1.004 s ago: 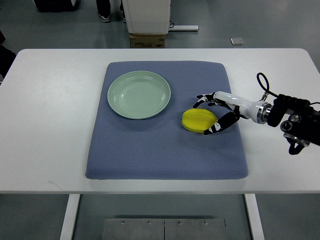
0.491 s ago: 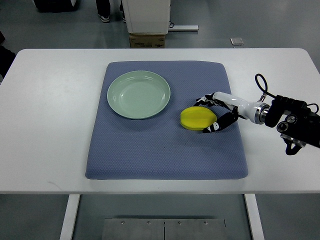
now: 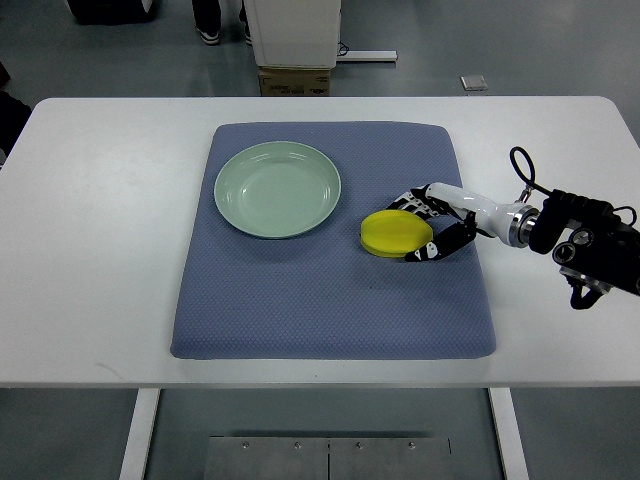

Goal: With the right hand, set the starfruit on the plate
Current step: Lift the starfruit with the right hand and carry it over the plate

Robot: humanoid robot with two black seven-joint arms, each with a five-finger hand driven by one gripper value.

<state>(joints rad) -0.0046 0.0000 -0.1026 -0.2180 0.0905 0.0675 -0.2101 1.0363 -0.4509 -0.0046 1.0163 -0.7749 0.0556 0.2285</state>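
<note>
A yellow starfruit point(image 3: 395, 233) lies on the blue mat point(image 3: 330, 300), just right of a pale green plate point(image 3: 278, 189). The plate holds nothing. My right hand point(image 3: 424, 228) comes in from the right edge and its dark fingers are curled around the starfruit's right side, above and below it. The fruit still rests on the mat. No left arm shows.
The mat lies on a white table point(image 3: 100, 250). A white cabinet base and a cardboard box point(image 3: 295, 80) stand on the floor beyond the far edge. A person's shoes point(image 3: 210, 35) show at the top.
My right hand has closed in on the starfruit and its fingers have tightened around it. The fruit has shifted slightly left toward the plate.
</note>
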